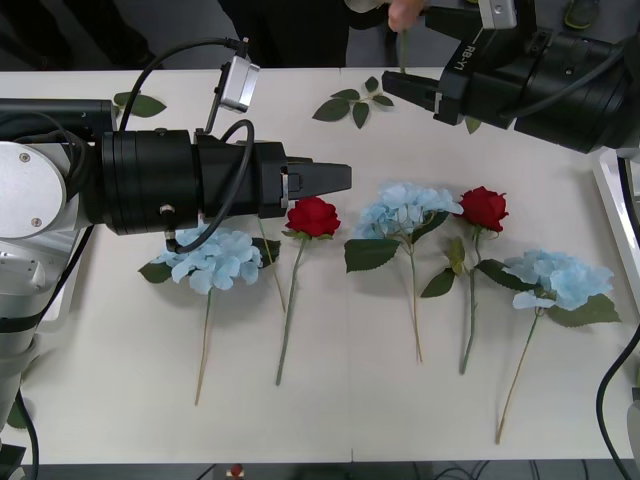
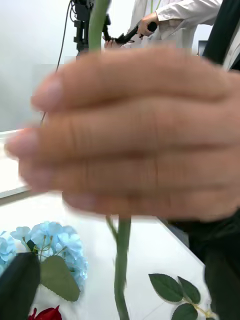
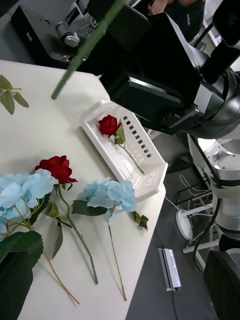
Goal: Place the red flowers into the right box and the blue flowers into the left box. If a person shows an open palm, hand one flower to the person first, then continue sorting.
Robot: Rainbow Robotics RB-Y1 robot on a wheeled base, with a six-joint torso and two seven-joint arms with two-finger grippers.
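Front view has the right gripper [image 1: 420,50] raised over the far edge of the table [image 1: 100,420], its fingers spread; a thin green stem [image 1: 403,50] stands upright in the gap between them, and neither finger can be seen pressing on it; just above the gripper a person's hand [image 1: 405,12] closes round the same stem; in the right wrist view that hand is right in front of the fingers, and the stem runs down out of it between the two dark fingertips; the bloom is hidden, so its colour cannot be told.

Just beside the right gripper, on the side toward the left arm, a loose leaf sprig [image 1: 355,103] lies on the table; nearer the robot than the gripper, a red rose [image 1: 484,207] lies between two blue hydrangeas [image 1: 405,208] [image 1: 558,278], stems pointing toward the robot; out past the gripper on its outer side sits the right box [image 3: 150,175], with one red rose [image 3: 109,125] lying in it.

Well apart, the left gripper [image 1: 335,180] is held level well above the table with its fingers spread and nothing between them; its tip is above a second red rose [image 1: 313,216]; a third blue hydrangea [image 1: 210,258] lies under the arm behind it.
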